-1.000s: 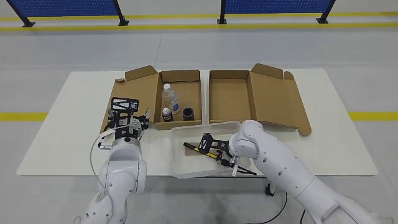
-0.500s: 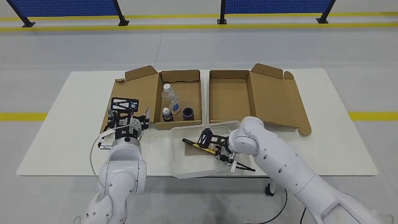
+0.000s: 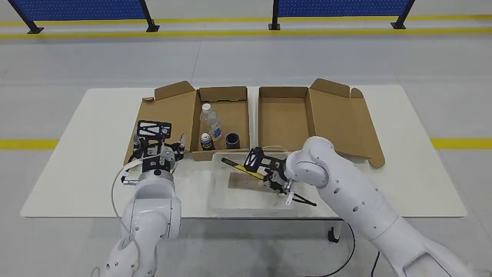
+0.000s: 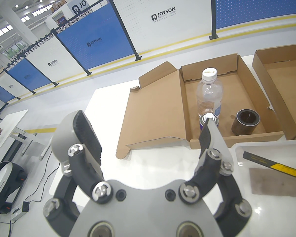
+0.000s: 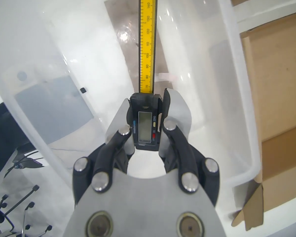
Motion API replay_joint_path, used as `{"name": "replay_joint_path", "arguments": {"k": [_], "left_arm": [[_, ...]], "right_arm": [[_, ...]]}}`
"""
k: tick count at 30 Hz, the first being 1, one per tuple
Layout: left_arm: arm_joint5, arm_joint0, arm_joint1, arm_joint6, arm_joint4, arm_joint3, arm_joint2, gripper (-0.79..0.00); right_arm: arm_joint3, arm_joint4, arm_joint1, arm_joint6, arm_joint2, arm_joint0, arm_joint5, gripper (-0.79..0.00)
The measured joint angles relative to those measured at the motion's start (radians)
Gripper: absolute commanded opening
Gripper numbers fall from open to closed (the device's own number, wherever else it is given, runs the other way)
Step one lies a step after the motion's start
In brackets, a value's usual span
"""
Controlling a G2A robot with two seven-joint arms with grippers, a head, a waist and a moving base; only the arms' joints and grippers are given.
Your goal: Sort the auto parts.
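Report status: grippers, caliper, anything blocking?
Right gripper shut on caliper, above clear bin. Left gripper open, near left cardboard box. No visible obstruction.

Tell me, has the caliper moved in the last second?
Yes. Held in the right gripper, the caliper has shifted away from the table's near edge, toward the box with the bottle.

A digital caliper (image 5: 148,38) with a black display body and a yellow ruled beam is clamped at its body in the right claw (image 5: 148,97). It is held roughly level above the clear plastic bin (image 3: 219,200) at the bench's near edge. In the left cardboard box (image 4: 236,87) stand a clear bottle (image 4: 209,97) with a white cap, a small blue can (image 4: 208,119) just in front of it, and a dark metal sleeve (image 4: 245,122) beside the can. The right cardboard box (image 3: 283,123) lies open next to it.
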Motion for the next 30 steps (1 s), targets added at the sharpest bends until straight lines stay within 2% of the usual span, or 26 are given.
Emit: {"name": "replay_joint_path", "arguments": {"k": [6,16,23,30], "left_arm": [[0.0,0.0,0.0,0.0,0.0,0.0,0.0,0.0],[0.0,0.0,0.0,0.0,0.0,0.0,0.0,0.0],[0.0,0.0,0.0,0.0,0.0,0.0,0.0,0.0],[0.0,0.0,0.0,0.0,0.0,0.0,0.0,0.0]], "right_arm": [[-0.068,0.034,0.02,-0.07,0.081,-0.041,0.035,-0.785],[-0.142,0.238,0.044,-0.208,0.206,-0.159,0.069,-0.785],[-0.164,0.367,0.051,-0.247,0.242,-0.221,0.08,-0.785],[-0.184,0.423,0.056,-0.26,0.253,-0.246,0.09,-0.785]]}}
